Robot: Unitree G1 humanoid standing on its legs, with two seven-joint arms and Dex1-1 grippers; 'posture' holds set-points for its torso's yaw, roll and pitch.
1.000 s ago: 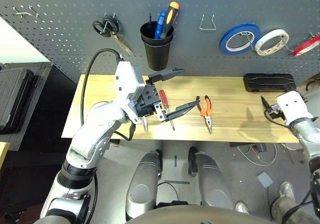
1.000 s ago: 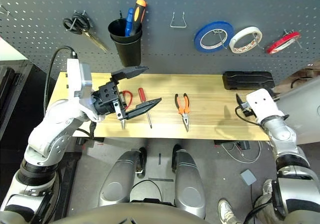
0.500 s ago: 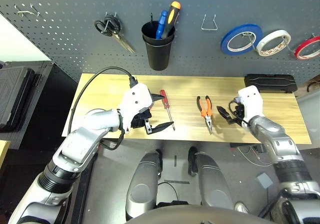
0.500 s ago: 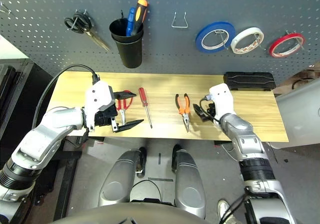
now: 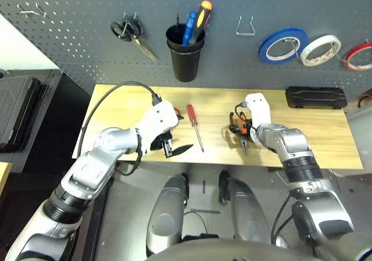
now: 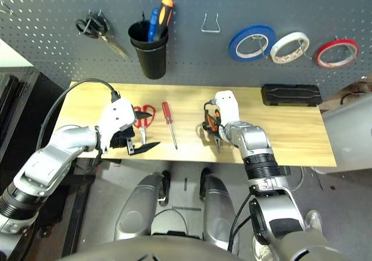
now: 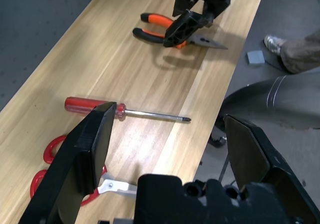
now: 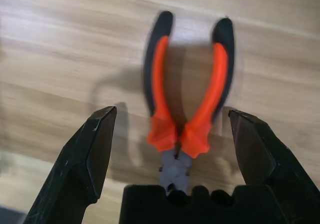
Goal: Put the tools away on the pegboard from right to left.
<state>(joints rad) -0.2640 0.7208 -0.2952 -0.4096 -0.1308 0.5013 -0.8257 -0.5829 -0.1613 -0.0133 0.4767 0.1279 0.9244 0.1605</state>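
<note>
Pegboard [image 5: 75, 34] behind a wooden table [image 5: 325, 145] carries black-handled scissors [image 5: 129, 33], a black cup [image 5: 183, 56], blue tape [image 5: 281, 45], white tape [image 5: 318, 49] and the red tape ring [image 5: 360, 56]. Left to right below: left gripper [image 7: 167, 149] spread wide above the red-handled scissors [image 6: 142, 117]; screwdriver [image 5: 194, 126], tip toward the near edge; right gripper [image 8: 172, 159], jaws apart, straddling the pliers [image 8: 187, 99], nose toward the near edge.

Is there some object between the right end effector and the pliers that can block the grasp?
Nothing visible does. The right end effector is open directly over the pliers, one finger on each side of the handles, with bare table around them. The screwdriver lies apart.
</note>
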